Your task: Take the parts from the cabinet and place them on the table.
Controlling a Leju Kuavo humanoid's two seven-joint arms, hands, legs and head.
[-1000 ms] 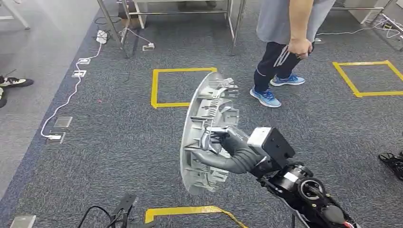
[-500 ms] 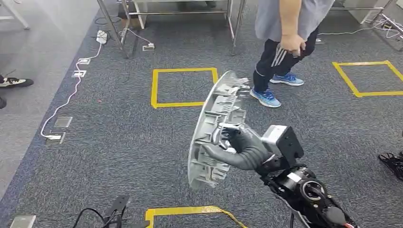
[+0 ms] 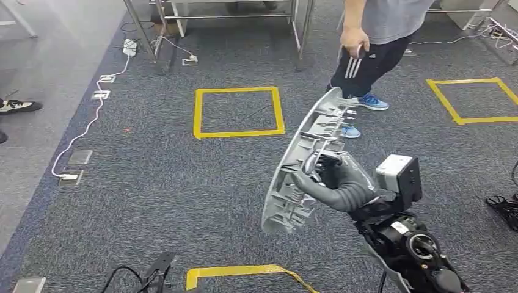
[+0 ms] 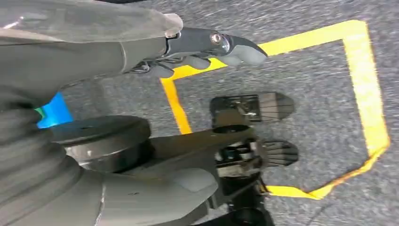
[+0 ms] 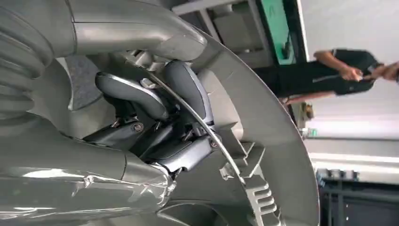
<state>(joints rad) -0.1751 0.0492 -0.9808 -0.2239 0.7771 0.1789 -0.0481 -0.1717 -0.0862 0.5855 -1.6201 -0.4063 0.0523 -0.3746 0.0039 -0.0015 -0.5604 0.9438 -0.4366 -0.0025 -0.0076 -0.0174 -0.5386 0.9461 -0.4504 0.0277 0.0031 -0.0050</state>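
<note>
- Head view: right hand (image 3: 335, 180) raised over the grey carpet (image 3: 153, 177), fingers curled into the ribbed back of a grey round part (image 3: 303, 166) and gripping it. Part carried in the air, standing on edge and tilted, its top edge leaning away toward a person (image 3: 372, 36) in dark trousers and blue shoes. Yellow tape square (image 3: 238, 112) on the carpet beyond the part; another yellow square (image 3: 473, 101) off to the right. White cable (image 3: 85, 131) along the carpet's left side, metal frame legs (image 3: 153, 36) at the far edge.
- Left wrist view: left hand (image 4: 155, 52) hanging above carpet, holding nothing, thumb and fingers slightly bent and apart from one another. Yellow tape outline (image 4: 367, 103) on the floor below.
- Right wrist view: dark fingers (image 5: 136, 94) of the same right hand wrapped around a thin metal rod (image 5: 197, 125) and ribs on the part's inner face, thumb pressed against the shell. Curved rim of the part arcing round the fingers. Another person blurred in the background.
</note>
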